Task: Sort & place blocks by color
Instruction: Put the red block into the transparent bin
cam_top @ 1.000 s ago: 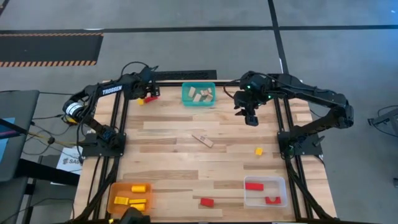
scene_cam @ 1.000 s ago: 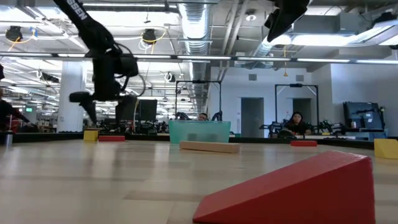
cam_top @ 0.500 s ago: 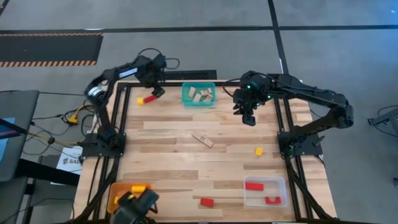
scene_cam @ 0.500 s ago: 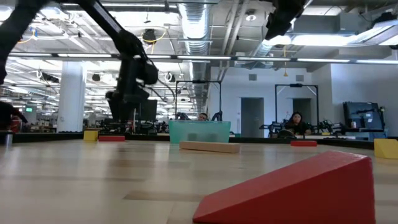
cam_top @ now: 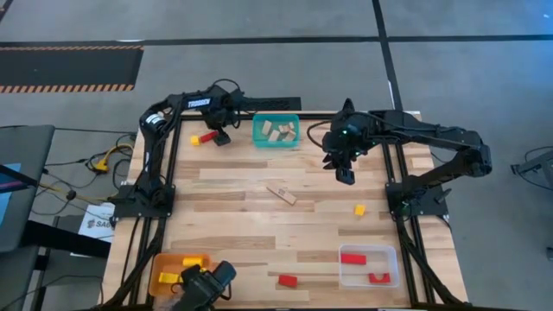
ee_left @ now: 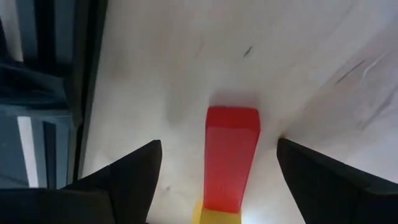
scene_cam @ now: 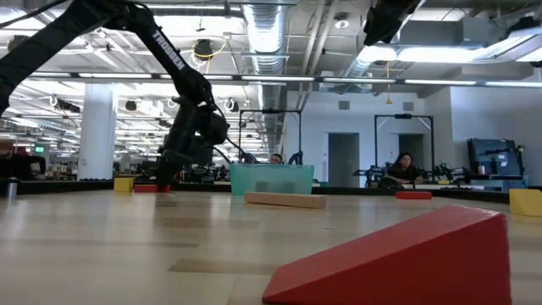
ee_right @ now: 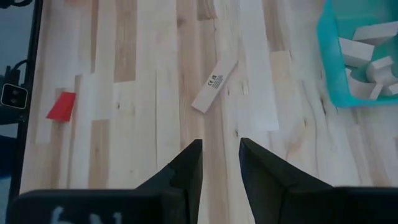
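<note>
Jaws: my left gripper (ee_left: 217, 180) stands wide apart, straddling the red bar (ee_left: 230, 155) at upper left of the high view, lined up to grab. My right gripper (ee_right: 219, 163), narrowly parted and empty, faces the tan plank (ee_right: 214, 84) mid-table.

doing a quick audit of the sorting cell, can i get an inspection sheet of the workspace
surface: wooden table, pale planks.
job's things: tan blocks in teal bin; yellow blocks in orange bin; red blocks in clear bin; loose on the table: tan bar, yellow cube, red block, red bar touching a yellow block.
clutter: a dark object reaching in over the front edge, by the orange bin.
grippers: left gripper open, straddling the red bar; right gripper narrowly open, empty, beside the teal bin.
cables: cables off the table's left edge.
surroundings: people seated in the room behind.
</note>
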